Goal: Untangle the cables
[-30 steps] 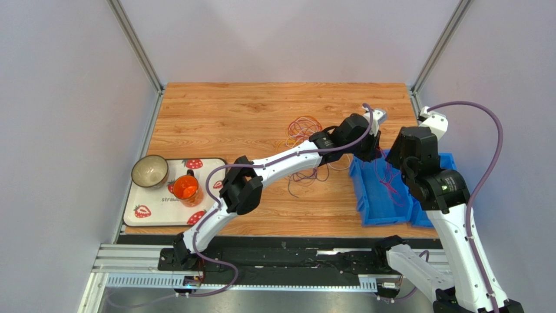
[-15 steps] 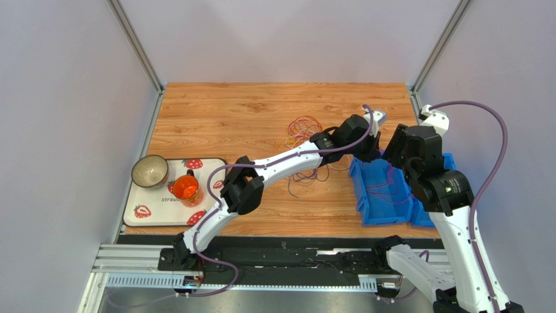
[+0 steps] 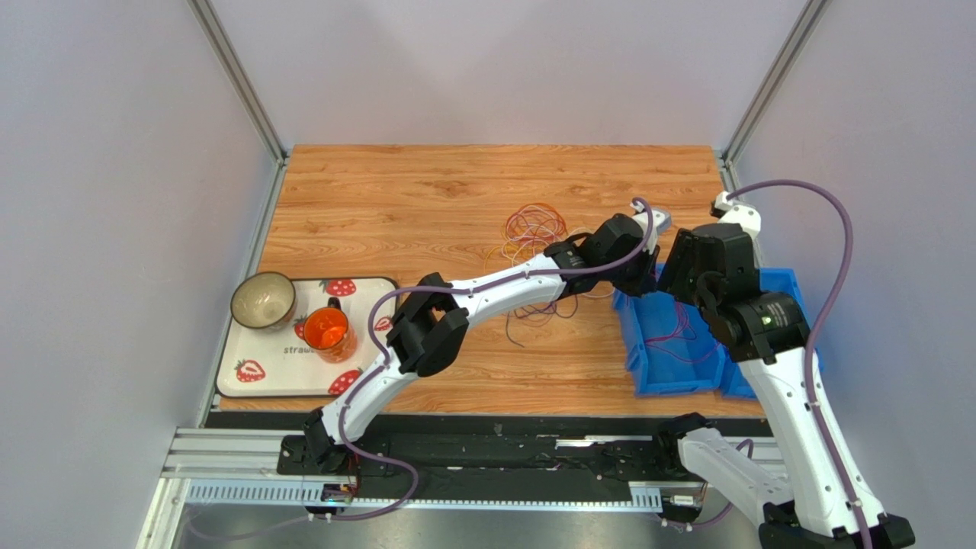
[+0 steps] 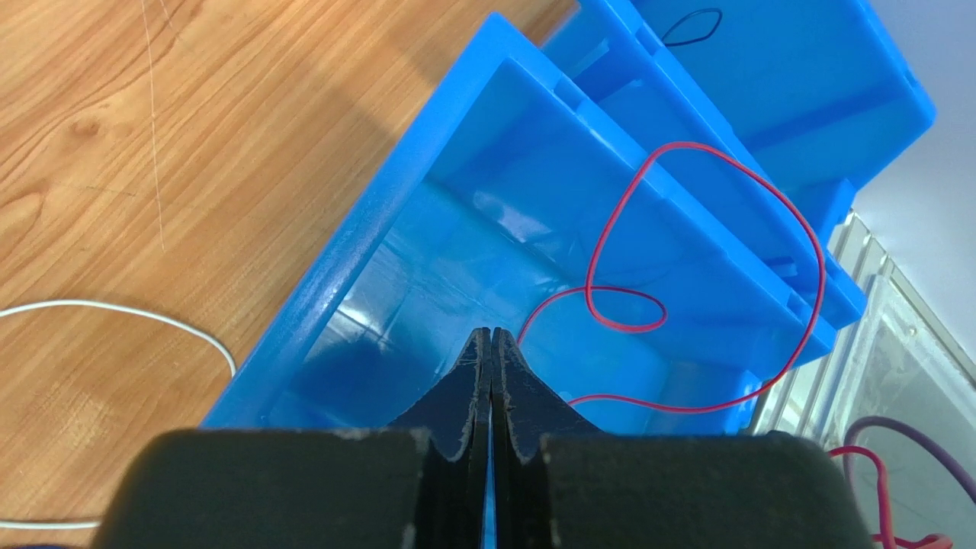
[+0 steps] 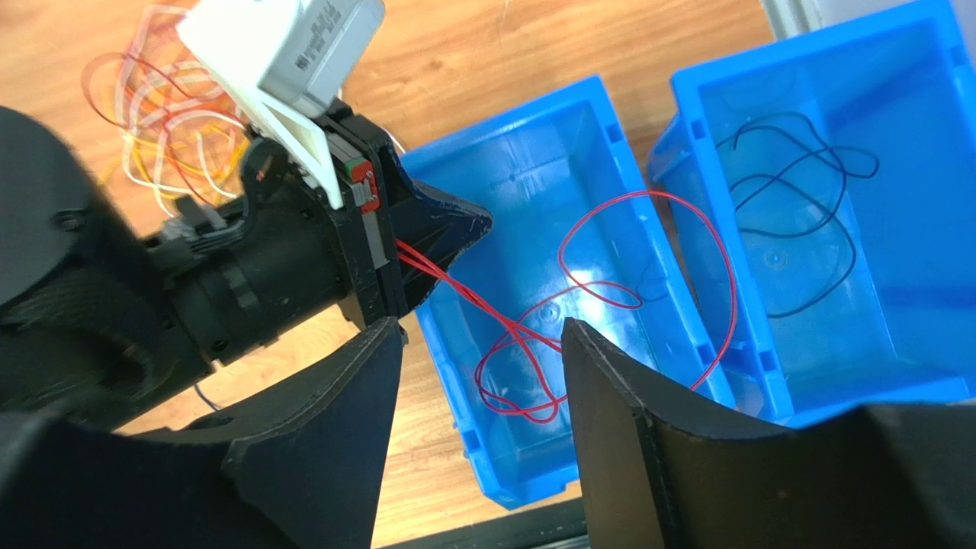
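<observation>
Left of both wrists, the tangle of cables (image 3: 533,229) lies on the table (image 3: 401,195). At the blue bin (image 4: 364,235) rim, the left gripper (image 4: 490,340) is pressed together, apparently pinching the red cable (image 4: 676,145). That cable runs rightward into the bin, beneath the spread, empty right gripper (image 5: 481,332).

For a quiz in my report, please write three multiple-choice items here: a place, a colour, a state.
1. Where does the thin red wire loop mostly lie? A in the inner blue plastic bin; B on the tray; C in the bowl.
2. What colour is the thin wire in the outer blue plastic bin? A white; B black; C yellow.
3. How is the right gripper? A open; B shut on a wire; C shut, empty.
Key: A, it curls on that bin's floor; B, dark loops there; A, fingers apart.
</observation>
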